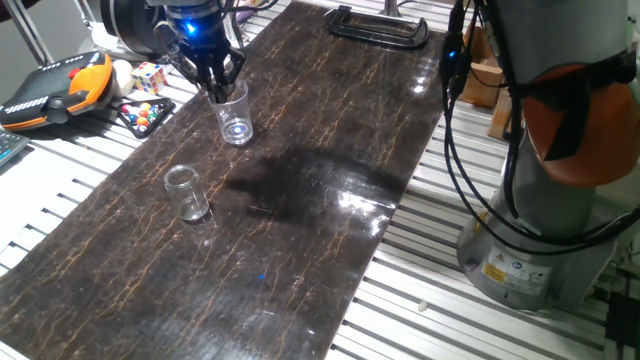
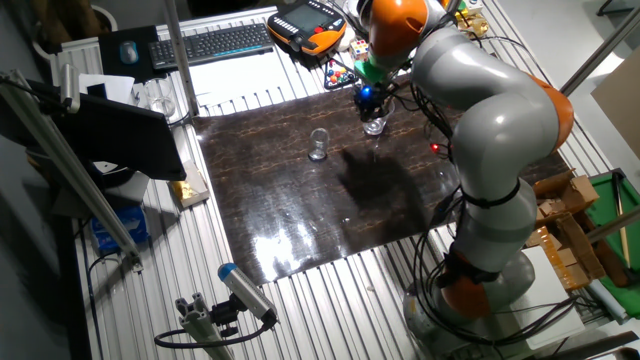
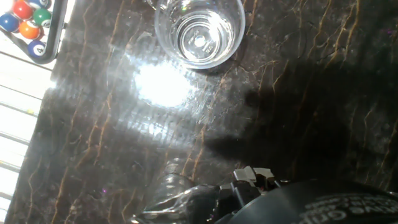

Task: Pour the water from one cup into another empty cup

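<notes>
The short squat glass tumbler (image 1: 187,193) stands upright on the dark marble-patterned board (image 1: 300,250), left of middle. It shows from above in the hand view (image 3: 199,31), and in the other fixed view (image 2: 318,145). The taller clear cup (image 1: 235,115) that widens to its rim stands further back on the board. My gripper (image 1: 214,93) points down with its fingers drawn together. In the hand view the cup's clear rim (image 3: 177,190) lies at the top edge, well away from the fingers (image 3: 252,179). I cannot tell if either cup holds water.
A tray of billiard balls (image 1: 145,112), a Rubik's cube (image 1: 150,77) and an orange teach pendant (image 1: 55,90) lie off the board's left edge. A black clamp (image 1: 378,25) lies at the far end. The arm's base (image 1: 560,200) stands to the right.
</notes>
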Robot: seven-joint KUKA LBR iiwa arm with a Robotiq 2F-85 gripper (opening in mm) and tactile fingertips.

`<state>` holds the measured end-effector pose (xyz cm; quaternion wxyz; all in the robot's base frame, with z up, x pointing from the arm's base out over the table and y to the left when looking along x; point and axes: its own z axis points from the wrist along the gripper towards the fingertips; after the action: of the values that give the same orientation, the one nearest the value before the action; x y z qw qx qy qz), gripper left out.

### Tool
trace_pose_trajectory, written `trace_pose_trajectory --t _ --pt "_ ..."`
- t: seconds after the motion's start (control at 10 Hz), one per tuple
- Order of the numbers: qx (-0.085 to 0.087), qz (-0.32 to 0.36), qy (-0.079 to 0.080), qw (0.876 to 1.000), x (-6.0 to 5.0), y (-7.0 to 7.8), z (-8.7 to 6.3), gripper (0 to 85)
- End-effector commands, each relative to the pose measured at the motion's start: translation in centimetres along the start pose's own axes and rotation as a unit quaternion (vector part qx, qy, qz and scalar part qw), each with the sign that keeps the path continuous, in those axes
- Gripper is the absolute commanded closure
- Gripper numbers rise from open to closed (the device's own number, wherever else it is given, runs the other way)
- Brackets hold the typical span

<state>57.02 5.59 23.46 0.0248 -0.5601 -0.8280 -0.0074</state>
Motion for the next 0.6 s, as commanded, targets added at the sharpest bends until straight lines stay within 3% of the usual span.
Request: trace_pose_trajectory --t 0.0,0.3,0.5 --pt "0.001 0.000 -0.004 1.000 -0.04 -0.14 -0.04 84.3" --pt "0.004 -0.004 -0.013 1.000 0.22 -0.48 -0.26 84.3" --pt "0.005 -0.008 -0.007 1.000 0.43 -0.47 -0.32 84.3"
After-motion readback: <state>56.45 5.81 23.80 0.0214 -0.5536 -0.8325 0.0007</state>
